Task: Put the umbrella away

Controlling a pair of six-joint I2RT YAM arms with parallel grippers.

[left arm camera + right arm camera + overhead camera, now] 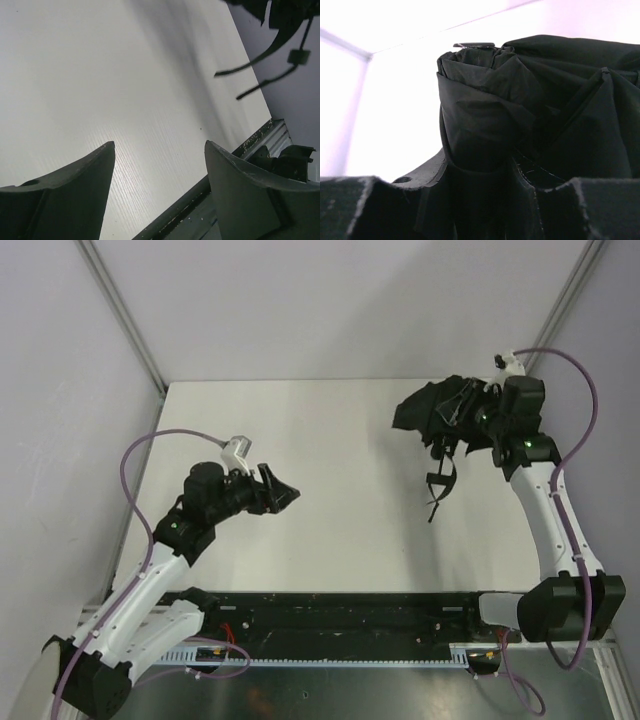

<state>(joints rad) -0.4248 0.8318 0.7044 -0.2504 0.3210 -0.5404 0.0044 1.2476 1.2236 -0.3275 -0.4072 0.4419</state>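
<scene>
The umbrella (445, 410), where was it at that moment?

It was over the far right corner of the table (340, 550), bunched up and only loosely folded. My right gripper (492, 418) had it. In the right wrist view the black cloth filled the gap between my two fingers, so those jaws were clamped on the fabric.

Why grip it there, by the cloth?

I judged that a hold on the gathered folds kept the whole bundle together and clear of the table. That let the loose parts hang free instead of getting trapped underneath. The strap (441, 478) and a thin cord dangled below the bundle. I could not tell whether their ends touched the table.

And your left gripper (283, 492)?

It was well apart from the umbrella, out over the left half of the table and pointing toward it. Its jaws stood wide apart with nothing between them. The left wrist view showed only bare table in the gap, with the dangling strap ends far off in the upper corner.

Why have it open and aimed that way?

I took it as readiness. One gripper can hold a floppy umbrella, but wrapping the cloth and fastening the strap would need a second. The tidying was not yet done, since the folds were loose and the strap was unfastened.
</scene>
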